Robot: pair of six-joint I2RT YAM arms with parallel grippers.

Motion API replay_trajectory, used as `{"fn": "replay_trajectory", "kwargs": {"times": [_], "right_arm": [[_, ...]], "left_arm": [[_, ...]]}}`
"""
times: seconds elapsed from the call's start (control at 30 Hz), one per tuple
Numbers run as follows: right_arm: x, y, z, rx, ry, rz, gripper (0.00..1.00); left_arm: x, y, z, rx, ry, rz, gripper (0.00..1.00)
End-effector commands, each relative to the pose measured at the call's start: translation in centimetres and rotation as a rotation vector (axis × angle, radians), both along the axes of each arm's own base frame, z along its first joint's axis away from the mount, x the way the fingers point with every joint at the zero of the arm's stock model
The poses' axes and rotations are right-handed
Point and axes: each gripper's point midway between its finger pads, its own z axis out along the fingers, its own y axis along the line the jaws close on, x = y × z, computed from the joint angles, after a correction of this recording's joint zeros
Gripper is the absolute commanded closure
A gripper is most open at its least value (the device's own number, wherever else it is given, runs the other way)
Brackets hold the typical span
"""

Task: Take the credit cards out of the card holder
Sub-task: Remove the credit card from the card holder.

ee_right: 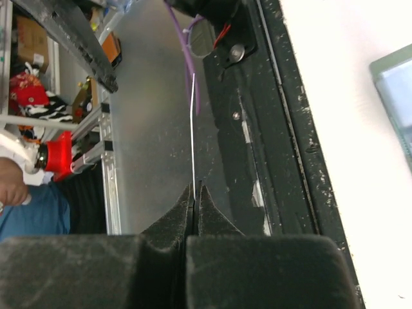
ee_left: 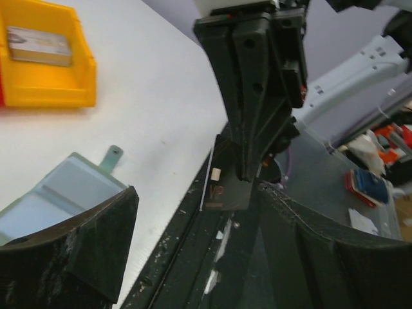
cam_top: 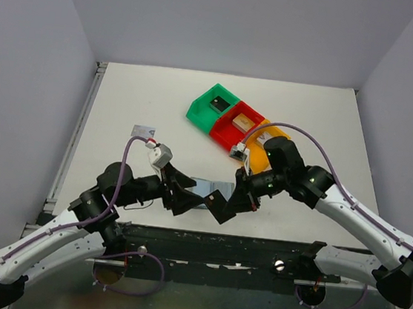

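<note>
A black credit card point(ee_left: 228, 183) hangs near the table's dark front rail, and my right gripper point(ee_left: 251, 170) is shut on its upper part. In the right wrist view the card point(ee_right: 193, 129) shows edge-on as a thin pale line between the shut pads point(ee_right: 194, 193). My left gripper point(ee_left: 199, 248) stands open just to the left of the card, touching nothing. The grey-blue card holder point(cam_top: 210, 186) lies flat on the table behind both grippers; its panel point(ee_left: 61, 193) shows beside my left finger. From above, the card point(cam_top: 219, 205) sits between the left gripper point(cam_top: 189, 196) and right gripper point(cam_top: 240, 198).
Green bin point(cam_top: 214, 105), red bin point(cam_top: 237, 126) and orange bin point(cam_top: 263, 150) stand in a row at the back right, each with a small block inside. A small pale rectangular piece point(cam_top: 144, 130) lies at the back left. The black front rail point(ee_right: 257, 129) runs near the grippers.
</note>
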Motion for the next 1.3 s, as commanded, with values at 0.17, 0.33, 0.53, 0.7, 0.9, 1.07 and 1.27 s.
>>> {"fn": "replay_trajectory", "kwargs": {"times": [0.17,0.33,0.53,0.7,0.9,1.07,1.27], "right_arm": [[-2.5,0.3,1.4,0.034,0.009,0.127,1.00],[-2.3,0.6,1.6,0.032,-0.005,0.126,1.00],[-2.2,0.9,1.8,0.024,-0.018,0.130,1.00],[-2.1,1.0,2.2,0.024,-0.034,0.139,1.00],[-2.1,0.8,2.3,0.018,-0.041,0.138,0.99],[-1.9,0.8,2.1,0.005,-0.052,0.121,0.85],[2.0,0.9,2.6,-0.010,-0.168,-0.143,0.47]], "left_arm": [[-3.9,-2.0,2.1,-0.075,-0.054,-0.292,0.31],[-4.5,-2.4,1.5,-0.065,-0.032,-0.336,0.51],[-4.5,-2.7,1.0,-0.051,-0.014,-0.356,0.69],[-4.4,-2.9,0.3,-0.034,0.008,-0.362,0.69],[-4.6,-3.0,0.0,-0.043,0.021,-0.369,0.84],[-4.7,-2.9,0.2,-0.057,0.018,-0.372,1.00],[-2.5,-1.9,0.5,-0.133,0.020,-0.185,1.00]]}}
